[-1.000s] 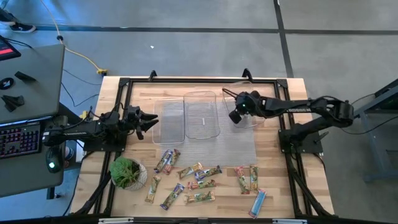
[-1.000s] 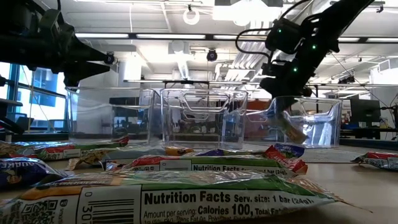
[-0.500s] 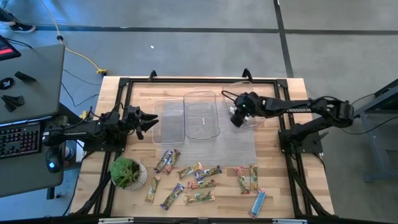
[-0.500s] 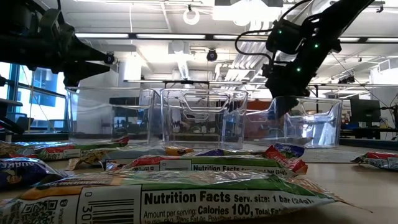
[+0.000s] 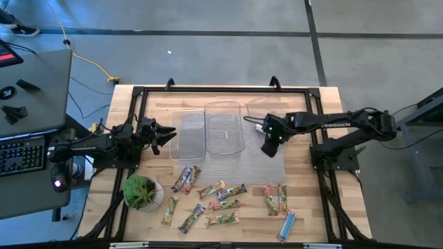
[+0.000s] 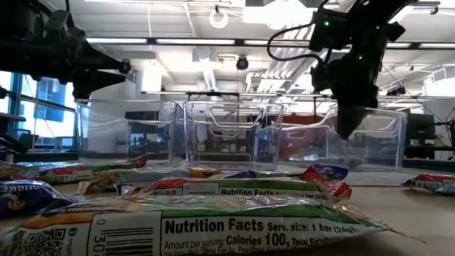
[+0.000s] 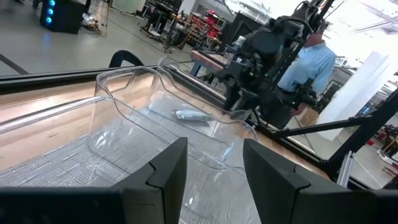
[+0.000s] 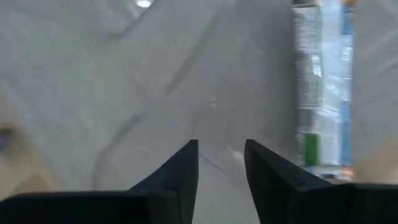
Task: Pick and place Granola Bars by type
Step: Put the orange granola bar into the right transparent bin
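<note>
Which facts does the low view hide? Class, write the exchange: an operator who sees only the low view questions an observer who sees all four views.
Operator: Is the right hand carrying a bar?
Observer: No. Its wrist view shows the right hand open, with nothing between the fingers.
Operator: Is any bar in a tray yet?
Observer: Yes. The left wrist view shows one bar lying inside a clear tray close to the right arm.
Operator: Where is the left hand?
Observer: From above, the left hand is beside the left-most tray, and its fingers are open.
</note>
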`<move>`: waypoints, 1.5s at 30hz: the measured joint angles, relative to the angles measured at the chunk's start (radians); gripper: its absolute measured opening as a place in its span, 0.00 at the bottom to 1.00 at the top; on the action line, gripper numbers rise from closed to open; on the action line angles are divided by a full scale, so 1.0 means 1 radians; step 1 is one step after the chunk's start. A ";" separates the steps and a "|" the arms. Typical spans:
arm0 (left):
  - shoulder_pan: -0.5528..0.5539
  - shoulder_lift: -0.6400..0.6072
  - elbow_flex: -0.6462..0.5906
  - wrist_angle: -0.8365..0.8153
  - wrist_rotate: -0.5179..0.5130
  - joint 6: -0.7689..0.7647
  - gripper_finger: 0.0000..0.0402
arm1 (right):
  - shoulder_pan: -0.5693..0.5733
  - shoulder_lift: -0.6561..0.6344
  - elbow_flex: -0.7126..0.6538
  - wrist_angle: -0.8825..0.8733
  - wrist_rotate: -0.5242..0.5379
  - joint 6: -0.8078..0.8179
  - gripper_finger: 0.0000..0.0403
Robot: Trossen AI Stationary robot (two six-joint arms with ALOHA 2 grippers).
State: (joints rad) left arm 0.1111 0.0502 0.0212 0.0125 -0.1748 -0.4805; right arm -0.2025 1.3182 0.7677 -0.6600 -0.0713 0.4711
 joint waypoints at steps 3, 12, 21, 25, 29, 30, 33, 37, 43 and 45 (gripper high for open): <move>0.000 0.000 0.000 0.000 -0.001 0.000 0.37 | 0.045 0.001 0.000 0.035 -0.010 0.031 0.27; 0.000 0.000 0.000 0.000 -0.001 0.000 0.37 | 0.131 0.006 -0.001 0.277 -0.025 0.042 0.27; 0.000 0.000 0.000 0.001 -0.004 0.000 0.37 | 0.143 0.004 0.015 0.333 0.052 0.026 0.27; 0.000 0.000 0.000 0.001 -0.004 -0.002 0.37 | 0.143 -0.029 0.129 0.236 0.069 -0.036 0.27; 0.000 0.000 0.000 0.000 0.004 -0.002 0.37 | 0.208 -0.038 0.282 0.014 0.055 -0.134 0.27; 0.000 0.000 0.000 0.000 0.005 -0.002 0.37 | 0.238 -0.036 0.308 -0.016 0.042 -0.151 0.27; 0.000 0.000 0.000 0.000 0.005 -0.002 0.37 | 0.343 -0.029 0.347 -0.048 0.017 -0.128 0.27; 0.000 0.000 0.000 0.000 0.004 -0.002 0.37 | 0.475 -0.027 0.348 -0.084 0.024 0.153 0.27; 0.000 0.000 0.000 0.000 0.003 -0.002 0.37 | 0.675 -0.018 0.288 -0.305 0.093 0.490 0.27; 0.000 0.000 0.000 0.000 0.003 -0.001 0.37 | 0.718 -0.018 0.224 -0.303 0.069 0.617 0.27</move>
State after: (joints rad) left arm 0.1112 0.0498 0.0216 0.0128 -0.1719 -0.4816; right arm 0.5159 1.3006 0.9922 -0.9628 -0.0026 1.0885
